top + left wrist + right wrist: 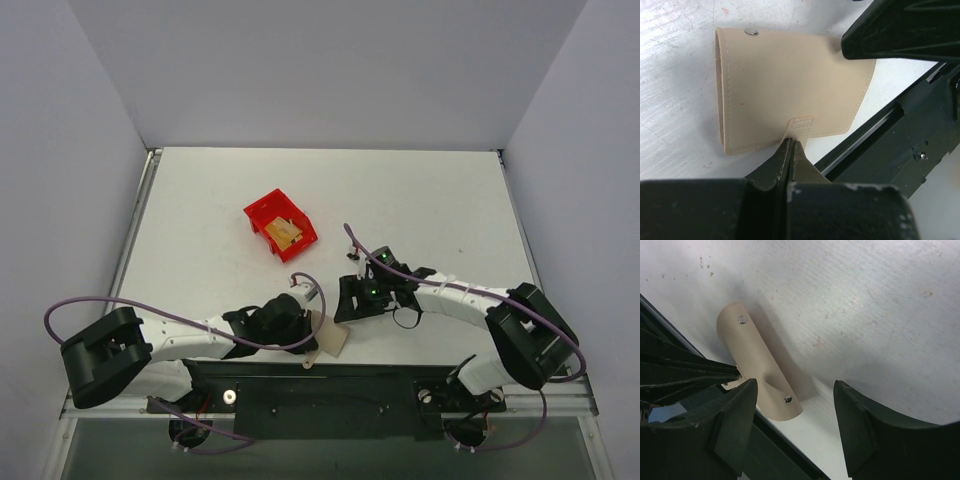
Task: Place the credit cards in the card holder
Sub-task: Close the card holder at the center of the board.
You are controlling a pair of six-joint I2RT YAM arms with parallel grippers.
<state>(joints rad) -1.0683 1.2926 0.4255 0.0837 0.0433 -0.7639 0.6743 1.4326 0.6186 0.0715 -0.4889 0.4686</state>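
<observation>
The beige card holder (333, 338) lies at the table's near edge, in front of the arm bases. My left gripper (790, 145) is shut on its small snap tab (801, 126), and the wallet's body (790, 80) stretches away from the fingertips. My right gripper (795, 386) hovers open just above the card holder (760, 365), one finger on either side of its near end, holding nothing. The orange-yellow credit cards (287, 233) lie inside a red bin further back on the table. In the top view the left gripper (316, 334) and right gripper (348, 300) sit close together.
The red plastic bin (262, 212) stands at mid-table, left of centre. The black base rail (330, 385) runs along the near edge right beside the card holder. White walls close the table on three sides.
</observation>
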